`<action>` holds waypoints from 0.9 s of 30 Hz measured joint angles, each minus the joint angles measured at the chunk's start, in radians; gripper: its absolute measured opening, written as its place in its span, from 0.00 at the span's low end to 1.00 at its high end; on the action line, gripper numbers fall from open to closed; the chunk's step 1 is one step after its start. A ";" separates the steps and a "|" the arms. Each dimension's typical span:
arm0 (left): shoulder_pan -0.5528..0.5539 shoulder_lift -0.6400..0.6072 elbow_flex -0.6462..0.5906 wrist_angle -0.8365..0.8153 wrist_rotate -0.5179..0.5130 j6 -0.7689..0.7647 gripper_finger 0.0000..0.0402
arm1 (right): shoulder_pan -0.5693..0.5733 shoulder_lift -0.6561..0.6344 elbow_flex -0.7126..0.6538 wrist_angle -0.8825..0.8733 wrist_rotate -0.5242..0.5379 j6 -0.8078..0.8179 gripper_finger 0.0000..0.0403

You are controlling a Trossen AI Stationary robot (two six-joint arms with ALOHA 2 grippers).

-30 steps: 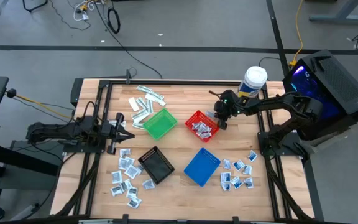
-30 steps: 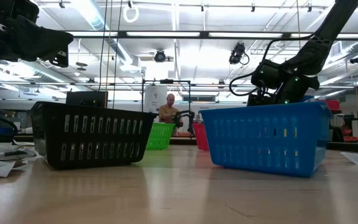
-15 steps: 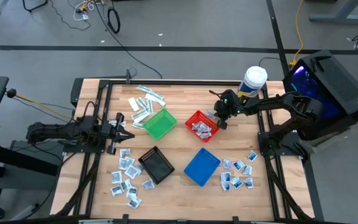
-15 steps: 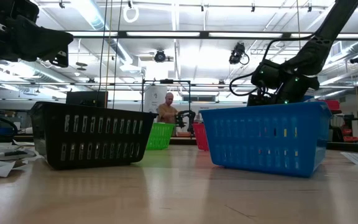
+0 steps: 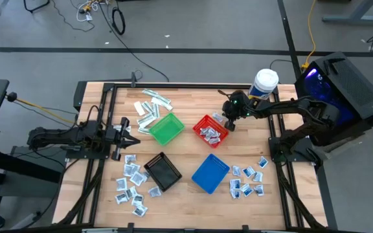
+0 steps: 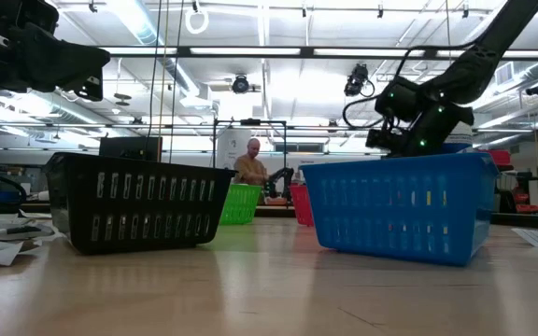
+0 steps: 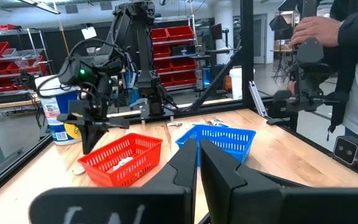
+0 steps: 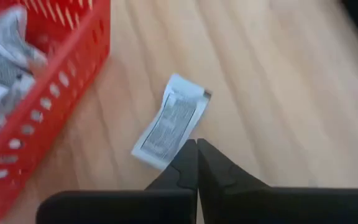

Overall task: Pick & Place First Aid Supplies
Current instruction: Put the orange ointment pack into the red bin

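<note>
My right gripper is shut and slants down just off the red basket's far right side, over a small white printed packet that lies flat on the wood. More packets lie in the red basket. Loose sachets lie at the near left and near right, and narrow strips at the far left. My left gripper waits shut and level at the table's left edge. My right gripper's shut fingertips stand at the packet's long edge near its closer end, coming slanting from above. The left finger covers that corner. I cannot tell whether the fingers touch or pinch the packet.
A green basket, a black basket and a blue basket stand around mid-table. A white-lidded tub stands at the far right. A person stands beyond the table's edge.
My right gripper has risen slightly beside the red basket and tipped a little, drawing a bit toward the far edge. The baskets and loose packets lie as before.
</note>
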 joint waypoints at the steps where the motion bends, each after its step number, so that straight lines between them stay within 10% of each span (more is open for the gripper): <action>1: 0.000 0.000 0.000 0.000 0.000 0.000 0.06 | 0.000 -0.012 0.004 -0.002 0.015 -0.002 0.00; 15: 0.000 0.000 0.000 0.000 0.000 0.000 0.06 | 0.000 -0.075 0.016 -0.009 0.022 0.015 0.05; 27: 0.000 0.000 0.000 0.000 0.000 0.000 0.06 | 0.000 -0.061 0.016 -0.036 0.009 0.215 0.48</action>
